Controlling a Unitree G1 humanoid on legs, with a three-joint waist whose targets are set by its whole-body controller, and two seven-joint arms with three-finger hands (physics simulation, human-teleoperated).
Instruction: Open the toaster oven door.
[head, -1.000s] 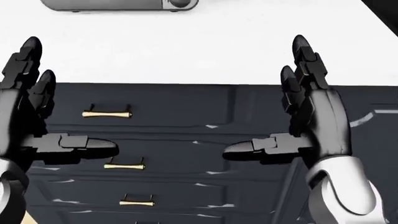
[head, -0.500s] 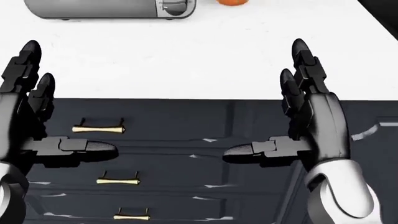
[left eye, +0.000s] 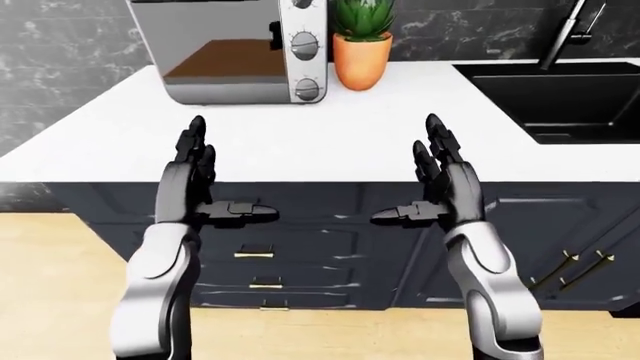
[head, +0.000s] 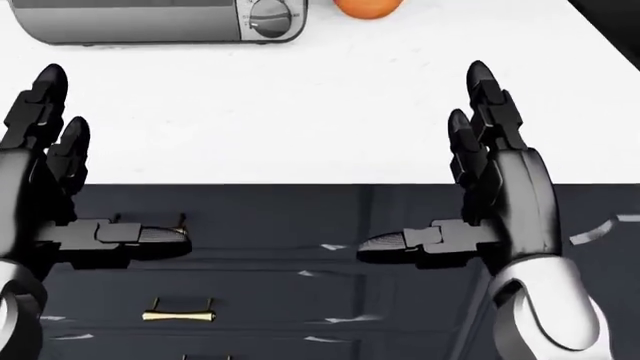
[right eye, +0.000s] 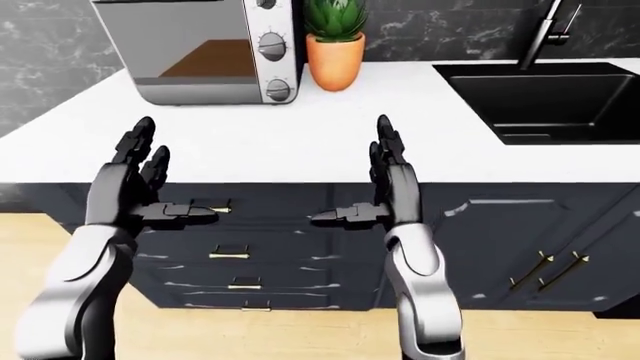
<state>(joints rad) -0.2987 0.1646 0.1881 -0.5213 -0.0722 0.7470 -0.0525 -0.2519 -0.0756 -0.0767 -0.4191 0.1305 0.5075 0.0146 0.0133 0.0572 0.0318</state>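
Toaster oven (left eye: 235, 52): set on the counter (left eye: 330, 135) up-left, well apart from both hands, nearer the left hand (left eye: 195, 161); right hand (left eye: 440, 169) likewise spread, nothing held.

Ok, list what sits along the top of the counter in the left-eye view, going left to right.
Toaster oven → potted plant → tap above the black sink. Both hands, the left hand and the right hand, hang open below, short of the counter's edge.
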